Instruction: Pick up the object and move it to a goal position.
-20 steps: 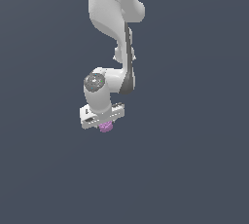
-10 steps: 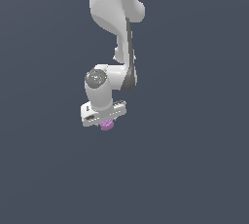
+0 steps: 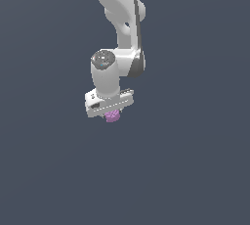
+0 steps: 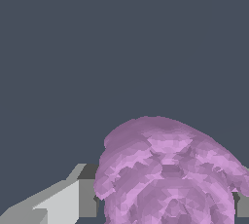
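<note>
1. Filling the wrist view: purple chunk [image 4: 170, 174], bumpy all over, wedged between two pale fingers [image 4: 65, 203].
2. Further out, gripper [image 3: 113, 116] clamped on chunk, hanging under the white arm [image 3: 119, 23] against plain grey.
3. Probably light, rigid; bumps likely aid grip. Best held across the middle, flank to flank.
</note>
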